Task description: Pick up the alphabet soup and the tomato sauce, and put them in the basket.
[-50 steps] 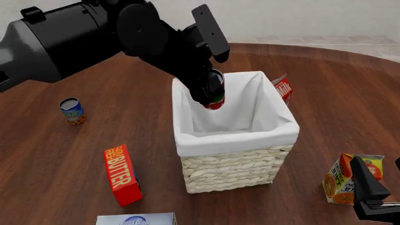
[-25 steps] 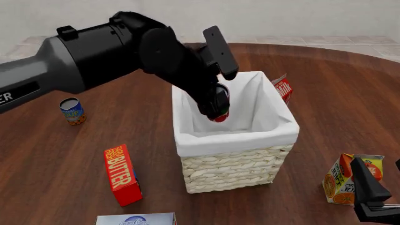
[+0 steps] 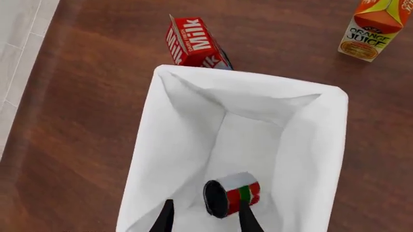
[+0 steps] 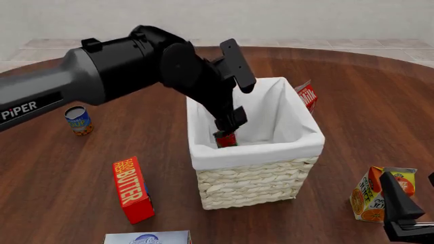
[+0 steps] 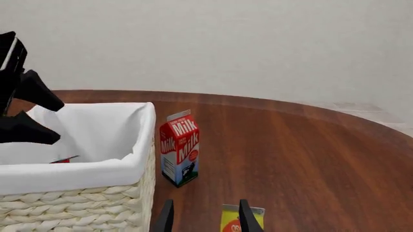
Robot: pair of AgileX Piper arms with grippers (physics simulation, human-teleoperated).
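With the sauce (image 3: 232, 194) loose in the basket (image 4: 261, 178) below the spread left gripper (image 3: 205, 220), the soup (image 4: 79, 120) left of the basket looks rigid, light and slick, best pinched across its sides; the right gripper (image 5: 204, 215) is spread too.

The cream woven-wicker basket (image 4: 252, 185) looked rough, its white cloth lining (image 3: 193, 130) matt and smooth. The dark wood-grain table (image 4: 81, 178) had a soft sheen.

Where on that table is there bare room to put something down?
Bare wood lies between the alphabet soup and the basket, and between the basket and the orange juice carton. It is crowded by the butter box at the near edge.
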